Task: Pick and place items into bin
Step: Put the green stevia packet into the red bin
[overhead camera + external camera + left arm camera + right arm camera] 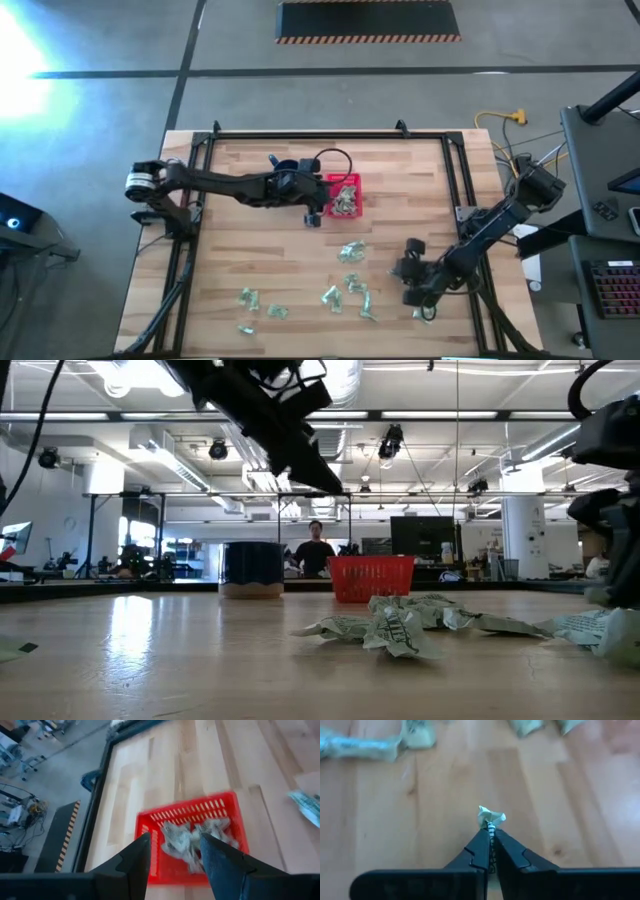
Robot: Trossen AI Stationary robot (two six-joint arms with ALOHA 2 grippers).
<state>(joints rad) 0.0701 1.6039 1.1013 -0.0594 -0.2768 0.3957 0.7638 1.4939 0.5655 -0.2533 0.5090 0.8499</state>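
The red bin (342, 195) stands mid-table with several pale green and whitish wrinkly items (190, 840) inside it. My left gripper (172, 837) hangs open above the bin's near-left side (315, 208), with nothing between its fingers. More items lie loose on the wood in small groups (352, 252), (355, 295), (255, 300). Near the table's front right, my right gripper (415, 297) is shut on one small whitish item (491, 816). My right gripper pinches the small crumpled item between its two fingertips (485, 837), and the item's crinkled end (492, 815) sticks out just past them. The fingers come slanting down from the table's right side. Whether the item is clear of the wood I cannot tell.
A dark blue round mug (283, 165) stands just left of the bin, toward the far edge. A black frame rail (330, 133) runs around the table. Bare wood lies between the bin and the loose items. A person (316, 550) stands in the room beyond the table.
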